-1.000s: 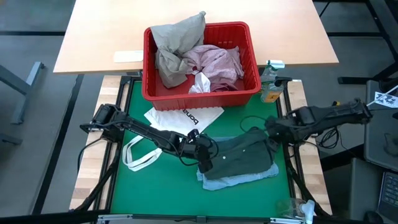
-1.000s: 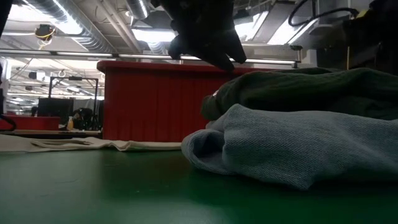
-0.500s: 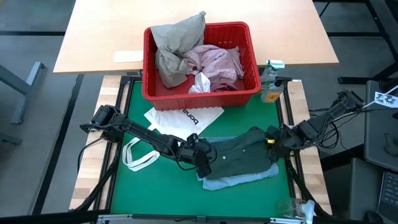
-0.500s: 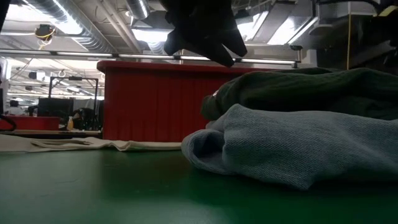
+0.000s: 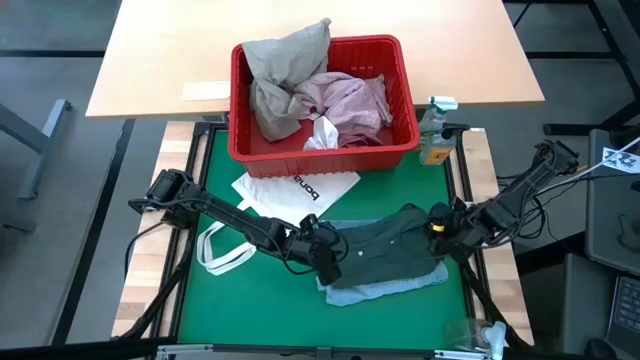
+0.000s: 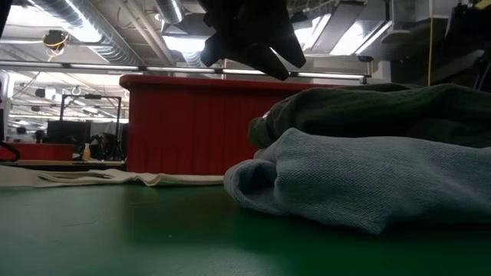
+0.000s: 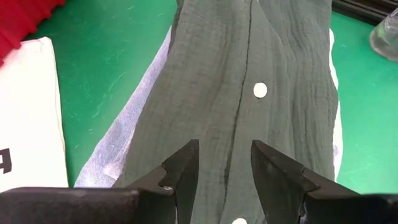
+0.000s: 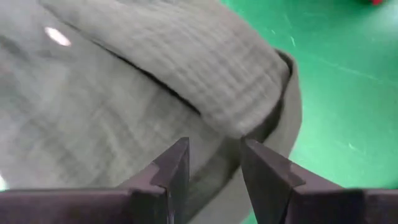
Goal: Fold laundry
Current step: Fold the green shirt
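So, right arm just swung in over the shirt

Both the left end effector [image 5: 328, 262] and right end effector [image 5: 437, 226] hover, fingers apart, holding nothing, above the dark grey-green shirt [image 5: 385, 252] near the counter's [image 5: 250, 310] front edge; next fold looks close.

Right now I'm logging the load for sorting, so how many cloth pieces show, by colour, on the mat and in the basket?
Dark grey-green buttoned shirt: 1
Light blue knit cloth beneath it: 1
White cloth bag: 1
Beige-khaki crumpled garment: 1
Mottled pink garment: 1
Small white piece: 1
Total: 6, three on the mat, three in the red plastic slotted basket.
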### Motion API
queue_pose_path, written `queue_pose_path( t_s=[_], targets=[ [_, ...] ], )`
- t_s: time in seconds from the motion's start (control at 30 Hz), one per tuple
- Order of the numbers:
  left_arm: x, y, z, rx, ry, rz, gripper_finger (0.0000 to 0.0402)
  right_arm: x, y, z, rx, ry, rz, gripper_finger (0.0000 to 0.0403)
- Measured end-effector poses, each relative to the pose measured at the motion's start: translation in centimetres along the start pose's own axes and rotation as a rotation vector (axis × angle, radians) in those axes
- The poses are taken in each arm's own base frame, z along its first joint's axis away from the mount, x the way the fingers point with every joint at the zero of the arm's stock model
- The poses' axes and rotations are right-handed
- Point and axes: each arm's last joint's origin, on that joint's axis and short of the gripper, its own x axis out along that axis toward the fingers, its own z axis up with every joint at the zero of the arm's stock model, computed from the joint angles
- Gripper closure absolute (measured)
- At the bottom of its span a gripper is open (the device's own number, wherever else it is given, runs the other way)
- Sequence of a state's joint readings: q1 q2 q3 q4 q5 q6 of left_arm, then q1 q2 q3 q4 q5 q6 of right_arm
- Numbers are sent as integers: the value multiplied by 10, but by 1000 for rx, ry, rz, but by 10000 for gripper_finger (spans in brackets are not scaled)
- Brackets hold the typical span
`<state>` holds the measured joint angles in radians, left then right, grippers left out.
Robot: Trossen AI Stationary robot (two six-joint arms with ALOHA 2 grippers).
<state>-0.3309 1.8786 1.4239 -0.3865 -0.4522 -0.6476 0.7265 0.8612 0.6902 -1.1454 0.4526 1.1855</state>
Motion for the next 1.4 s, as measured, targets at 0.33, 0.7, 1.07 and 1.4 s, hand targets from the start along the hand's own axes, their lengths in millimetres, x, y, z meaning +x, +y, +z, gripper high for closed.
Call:
queue_pose_path(
  t_s=[0.33, 0.7, 1.07, 1.4],
  targets=[
    [0, 0, 0, 1, 0, 0, 262, 20, -2, -10, 12, -28, -21, 260],
    [0, 0, 0, 3, 0, 1, 262, 19, 6, -6, -73, -93, 45, 260],
    [0, 1, 0, 3, -1, 3, 262, 19, 5, -2, -60, -225, -14, 261],
    [0, 1, 0, 3, -5, 8, 262, 17, 8, -1, -40, -178, 46, 392]
  ],
)
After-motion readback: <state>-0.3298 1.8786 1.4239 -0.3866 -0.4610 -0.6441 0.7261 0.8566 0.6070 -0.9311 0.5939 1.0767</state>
